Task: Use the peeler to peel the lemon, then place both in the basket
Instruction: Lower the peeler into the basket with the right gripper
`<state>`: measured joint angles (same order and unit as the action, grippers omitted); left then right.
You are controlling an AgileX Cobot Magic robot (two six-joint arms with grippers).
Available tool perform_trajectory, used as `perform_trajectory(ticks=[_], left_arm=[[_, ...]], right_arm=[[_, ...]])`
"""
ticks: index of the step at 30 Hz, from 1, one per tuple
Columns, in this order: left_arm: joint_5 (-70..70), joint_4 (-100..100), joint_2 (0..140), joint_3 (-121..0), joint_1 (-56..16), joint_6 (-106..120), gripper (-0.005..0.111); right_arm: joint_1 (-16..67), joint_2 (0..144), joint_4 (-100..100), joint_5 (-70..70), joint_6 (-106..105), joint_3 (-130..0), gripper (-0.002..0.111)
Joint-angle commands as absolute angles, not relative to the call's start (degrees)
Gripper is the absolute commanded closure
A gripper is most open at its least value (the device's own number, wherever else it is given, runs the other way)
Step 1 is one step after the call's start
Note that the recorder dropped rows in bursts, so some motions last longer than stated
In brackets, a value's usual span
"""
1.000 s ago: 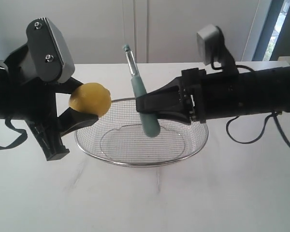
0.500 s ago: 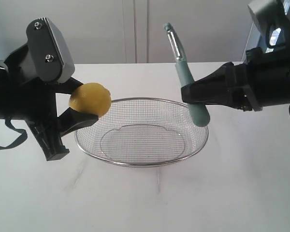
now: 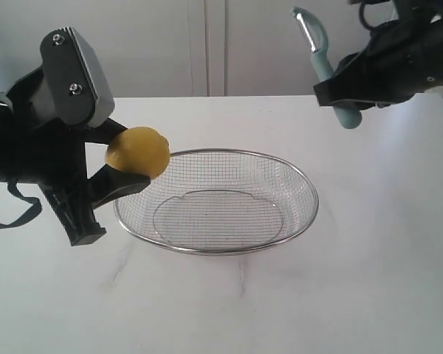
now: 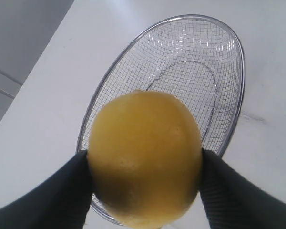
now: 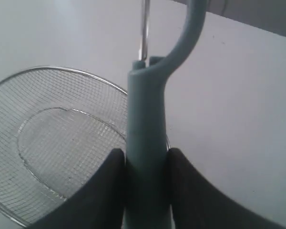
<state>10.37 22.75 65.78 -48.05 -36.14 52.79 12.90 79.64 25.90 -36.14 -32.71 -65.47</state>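
Observation:
The yellow lemon (image 3: 138,152) hangs over the left rim of the wire-mesh basket (image 3: 306,203), with my left gripper (image 3: 125,166) shut on it. In the left wrist view the lemon (image 4: 145,155) fills the space between the two dark fingers (image 4: 57,198), and the basket (image 4: 240,67) lies beyond it. My right gripper (image 3: 340,92) is high at the upper right, shut on the teal-green peeler (image 3: 321,63), whose hooked head points up. The right wrist view shows the peeler (image 5: 148,124) clamped by its handle, with the basket (image 5: 62,70) below to one side.
The basket rests on a white table (image 3: 369,280). A pale wall with a vertical seam (image 3: 207,44) rises behind the table's far edge. The left arm's black body and grey camera housing (image 3: 70,74) stand at the left of the exterior view.
My right gripper has carried the peeler up and to the right, away from above the basket toward the upper right corner. The left gripper and lemon have stayed still.

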Motion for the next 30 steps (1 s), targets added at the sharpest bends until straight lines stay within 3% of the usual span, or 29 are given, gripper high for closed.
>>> perform_trajectory(ticks=[1,12,30], left_arm=[[10.7,23.7,65.4,-48.0,-36.1,52.3,0.107],[10.7,26.1,65.4,-48.0,-36.1,52.3,0.107],[10.7,26.1,65.4,-48.0,-36.1,52.3,0.107]], right_arm=[[18.5,86.4,15.8,-35.9,-24.8,-67.4,0.108],[23.5,105.5,15.8,-29.3,-24.8,-67.4,0.108],[26.5,110.1,16.3,-28.2,-25.1,-67.4,0.108]])
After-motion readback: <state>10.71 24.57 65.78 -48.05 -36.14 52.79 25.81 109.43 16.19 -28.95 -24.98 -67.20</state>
